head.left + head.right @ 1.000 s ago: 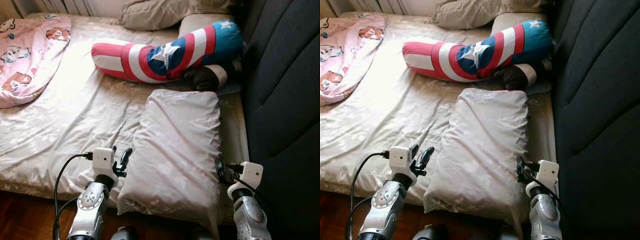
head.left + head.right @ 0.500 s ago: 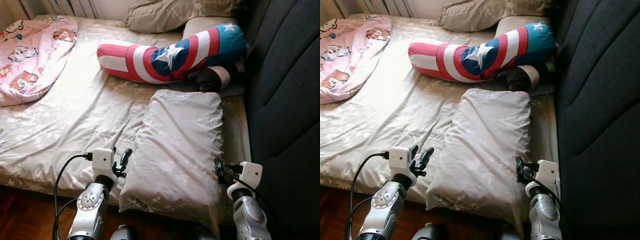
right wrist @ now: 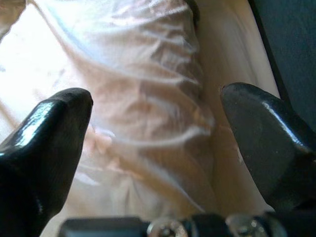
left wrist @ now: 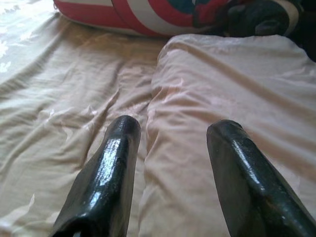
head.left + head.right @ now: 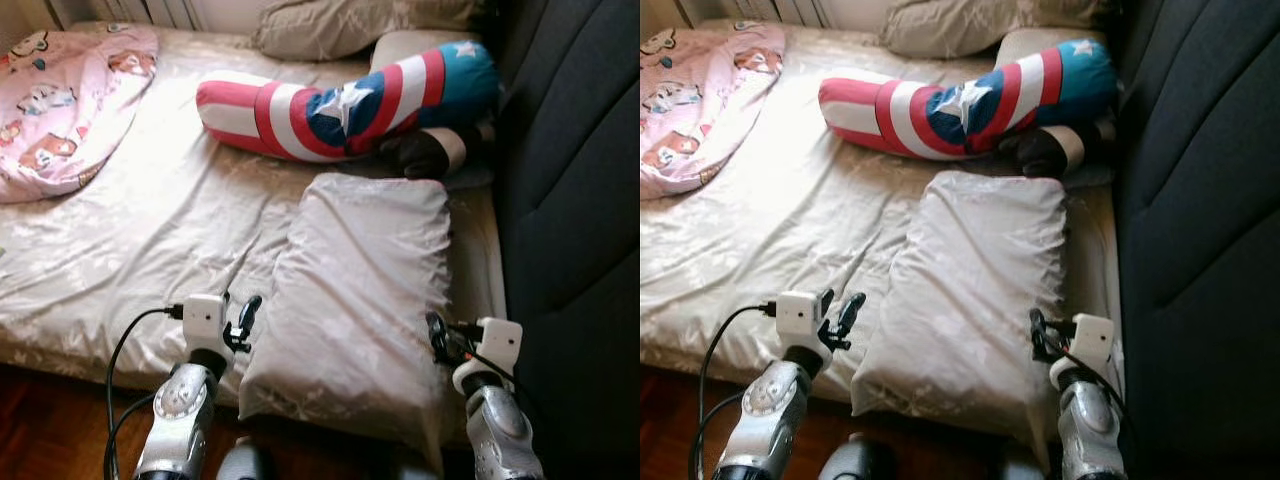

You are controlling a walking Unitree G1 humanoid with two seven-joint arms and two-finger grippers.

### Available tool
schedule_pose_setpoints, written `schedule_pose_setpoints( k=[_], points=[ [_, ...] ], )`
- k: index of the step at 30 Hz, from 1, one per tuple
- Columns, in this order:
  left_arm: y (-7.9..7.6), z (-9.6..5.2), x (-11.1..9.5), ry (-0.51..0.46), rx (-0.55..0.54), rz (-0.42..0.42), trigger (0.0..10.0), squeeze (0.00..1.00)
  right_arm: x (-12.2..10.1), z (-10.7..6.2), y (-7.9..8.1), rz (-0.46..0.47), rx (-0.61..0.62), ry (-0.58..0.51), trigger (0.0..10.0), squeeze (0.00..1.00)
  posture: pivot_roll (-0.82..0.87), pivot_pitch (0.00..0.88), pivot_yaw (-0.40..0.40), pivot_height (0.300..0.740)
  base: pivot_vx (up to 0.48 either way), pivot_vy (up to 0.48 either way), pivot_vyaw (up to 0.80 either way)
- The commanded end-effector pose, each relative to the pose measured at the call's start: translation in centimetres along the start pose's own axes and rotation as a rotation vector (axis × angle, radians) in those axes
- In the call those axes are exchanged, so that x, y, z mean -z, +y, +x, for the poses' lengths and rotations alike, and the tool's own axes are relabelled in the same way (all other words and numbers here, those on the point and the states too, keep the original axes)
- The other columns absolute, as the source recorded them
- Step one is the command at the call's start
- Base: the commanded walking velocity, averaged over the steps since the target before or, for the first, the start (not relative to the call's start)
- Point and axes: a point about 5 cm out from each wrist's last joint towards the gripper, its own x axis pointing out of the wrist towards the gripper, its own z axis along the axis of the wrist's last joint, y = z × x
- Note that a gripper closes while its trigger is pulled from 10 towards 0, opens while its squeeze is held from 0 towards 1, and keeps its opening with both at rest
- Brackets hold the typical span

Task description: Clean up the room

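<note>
My left claw (image 5: 243, 318) sits at the near left edge of the pillow (image 5: 355, 310), fingers spread apart with nothing between them; in the left wrist view the two black fingers (image 4: 106, 173) straddle the pillow's side seam where it meets the bed sheet (image 5: 160, 230). My right claw (image 5: 437, 337) is at the pillow's near right edge, also released; the right wrist view shows its fingers (image 3: 47, 133) wide apart with the pillow's wrinkled cover between and beyond them.

The pillow lies lengthwise on the bed, its near end overhanging the mattress edge, close to the dark upholstered panel (image 5: 570, 200) along my right. Just past its far end lies a long bolster cushion (image 5: 340, 100) in red and white stripes and blue with white stars, and a dark round object (image 5: 425, 155) is tucked beside it, touching the pillow's far corner. A beige pillow (image 5: 350, 25) sits at the far end of the bed. A pink blanket (image 5: 60, 90) with cartoon prints lies far left. I can read no writing or labels anywhere.
</note>
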Motion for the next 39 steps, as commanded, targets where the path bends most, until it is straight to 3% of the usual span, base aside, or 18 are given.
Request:
schedule_pose_setpoints(
  k=[1,9,35,39],
  points=[
    [0.28,-0.51,0.79,0.037,-0.015,-0.004,10.0,0.0,0.77,-0.53,-0.44,0.0,0.015,0.029,10.0,0.0,-0.03,0.202,-0.014,0.651,0.0,0.0,0.0],
    [0.43,-0.54,0.77,0.037,-0.02,-0.002,10.0,0.0,0.82,-0.57,-0.21,0.005,-0.007,0.033,10.0,0.0,-0.03,0.206,-0.014,0.651,0.062,0.0,0.0],
    [0.35,-0.29,0.62,0.036,-0.011,0.0,10.0,0.0,0.7,-0.65,0.38,0.023,-0.038,0.016,10.0,0.0,-0.03,0.21,-0.007,0.651,0.305,0.0,0.0],
    [-0.23,-0.07,0.46,0.035,0.037,-0.012,10.0,0.0,0.6,-0.55,0.14,0.016,-0.014,0.018,10.0,0.0,-0.04,0.221,-0.003,0.651,0.0,0.0,0.0]
  ],
)
